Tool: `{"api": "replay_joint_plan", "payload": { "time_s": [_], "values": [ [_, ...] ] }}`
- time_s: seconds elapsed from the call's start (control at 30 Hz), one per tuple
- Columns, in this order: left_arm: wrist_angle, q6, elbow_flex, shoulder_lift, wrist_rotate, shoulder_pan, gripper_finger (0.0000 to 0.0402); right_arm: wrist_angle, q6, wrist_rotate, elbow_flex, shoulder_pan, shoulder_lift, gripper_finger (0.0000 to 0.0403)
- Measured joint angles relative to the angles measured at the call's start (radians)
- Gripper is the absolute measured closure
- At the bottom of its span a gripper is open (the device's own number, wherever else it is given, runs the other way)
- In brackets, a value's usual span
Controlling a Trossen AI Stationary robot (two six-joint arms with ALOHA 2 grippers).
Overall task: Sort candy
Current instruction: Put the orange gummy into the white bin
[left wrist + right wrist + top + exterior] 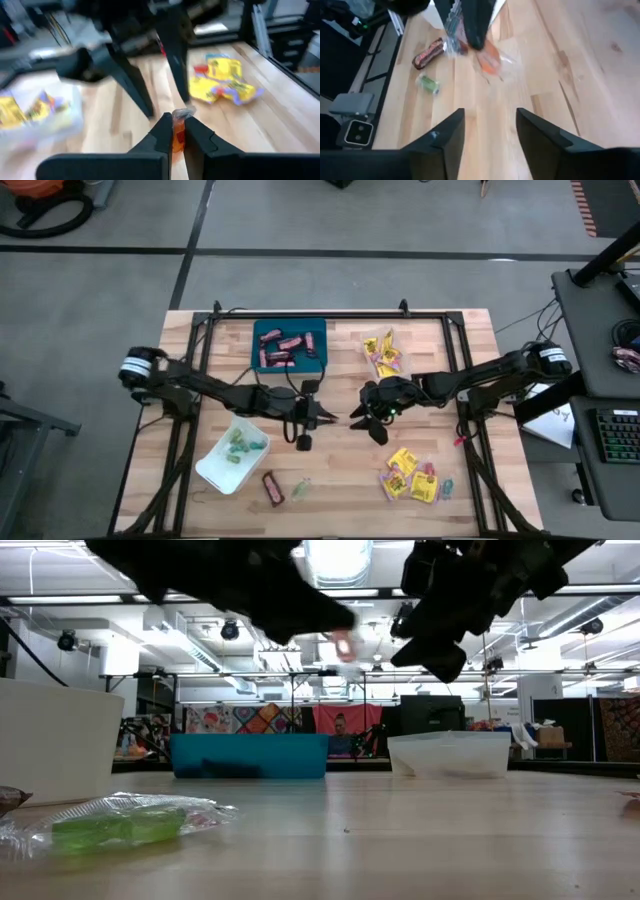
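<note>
Above the middle of the table my left gripper [334, 418] is shut on a small orange sweet in a clear wrapper [178, 136], a pale pink speck in the low view [343, 645]. My right gripper [354, 418] faces it tip to tip, open and holding nothing [490, 131]. Brown-red bars lie in the blue tray [312, 360]. Yellow packets fill a clear tray [384, 352], and more lie loose [410, 478] at the near right. Pastel sweets sit in the white tray [215, 470]. A brown bar [272, 487] and a green sweet [300, 488] lie on the table. My left gripper pinches the orange sweet between its two fingertips [163, 131]; the wrapper's twisted end [184, 114] sticks out past them. The fingers come from the table's left, nearly level and slanting a little down. The sweet is lifted well clear of the table.
The black frame rails [200, 370] run along the table's left, far and right sides. Bare wood lies under both grippers and toward the near edge [340, 480]. In the low view a green sweet [118, 827] lies close to the camera.
</note>
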Motion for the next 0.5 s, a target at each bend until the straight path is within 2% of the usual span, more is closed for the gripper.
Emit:
{"api": "replay_joint_plan", "payload": {
  "time_s": [0.13, 0.3, 0.5],
  "values": [
    [-0.278, -0.087, 0.004, -0.153, 0.006, -0.006, 0.0391, -0.017, 0.000, 0.003, 0.000, 0.000, -0.030, 0.0215],
    [-0.704, -0.291, 0.090, -0.322, 0.002, -0.018, 0.0390, -0.020, -0.005, 0.036, 0.000, 0.000, -0.038, 0.0211],
    [-1.189, -0.406, 0.217, -0.367, 0.000, -0.050, 0.0390, -0.021, -0.009, 0.056, 0.000, 0.000, -0.037, 0.0211]
  ]
}}
